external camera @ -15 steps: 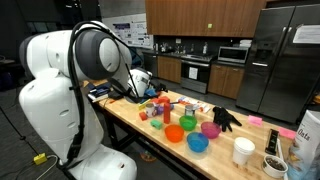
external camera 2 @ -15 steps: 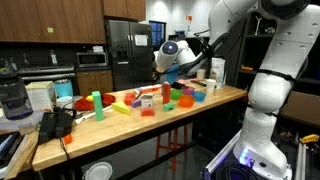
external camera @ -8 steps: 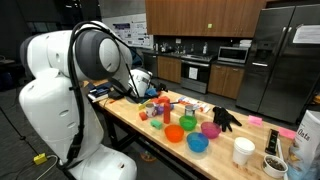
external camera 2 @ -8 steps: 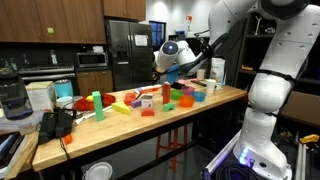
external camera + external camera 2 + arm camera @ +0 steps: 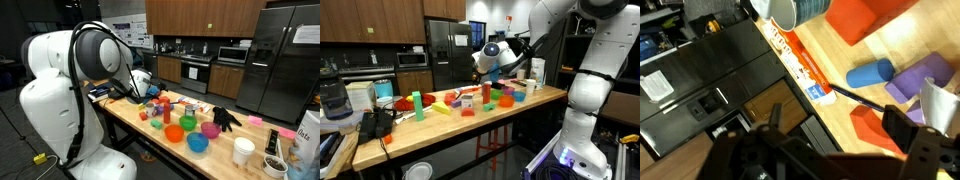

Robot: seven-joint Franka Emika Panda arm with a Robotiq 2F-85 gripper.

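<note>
Item: hand (image 5: 832,118), on a white arm (image 5: 55,90). Fingers (image 5: 773,118) apart, nothing between them; it hovers above the wooden surface (image 5: 840,55), touching nothing.

Nearest things, wrist view:
- Orange block (image 5: 875,125), just beside one finger, lying on the surface.
- Blue cylinder (image 5: 870,74), on its side, a little beyond the orange block and apart from it.
- Purple block (image 5: 922,78), just beside the blue cylinder.
- Tube (image 5: 800,65), white with orange print, lying flat along the edge of the surface.
- Thin black rod (image 5: 862,97), running between the blue cylinder and the orange block.
- Red block (image 5: 865,18), farther off; blue cup (image 5: 800,10) near it, at the head of the tube.

Further along the surface, in an exterior view:
- Orange bowl (image 5: 175,133), green bowl (image 5: 188,122), blue bowl (image 5: 197,144), pink bowl (image 5: 210,129), grouped close together.
- Black glove (image 5: 226,118), behind the bowls.
- White cup (image 5: 243,151), towards the far end.
</note>
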